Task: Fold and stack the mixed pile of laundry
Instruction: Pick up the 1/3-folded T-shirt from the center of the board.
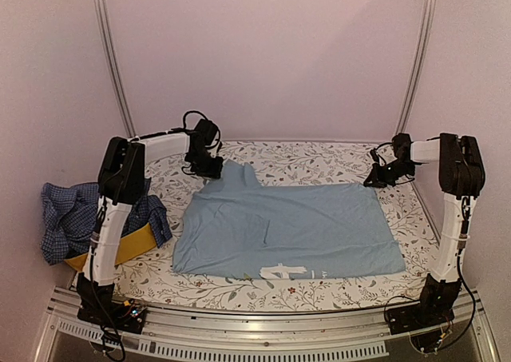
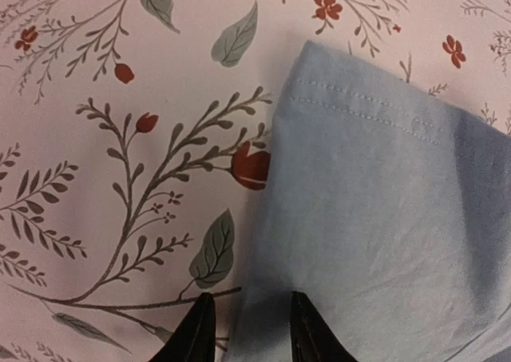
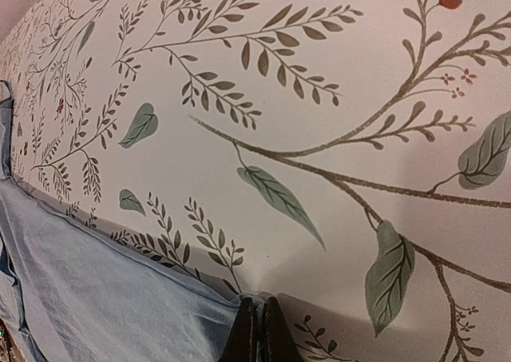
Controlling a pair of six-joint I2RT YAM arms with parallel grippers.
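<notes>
Right gripper is pinching shut on the light blue T-shirt, which is lying flat on the floral cover. Left gripper, part-open, is straddling its sleeve edge. Judged: fold is starting; left needs closing before any lift.

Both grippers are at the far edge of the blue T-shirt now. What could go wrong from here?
1. The right gripper is shut at the very corner of the T-shirt; it may hold little cloth and slip when lifting.
2. The left gripper, jaws apart, straddles only the edge of the sleeve, so it could pinch the table cover too.
</notes>
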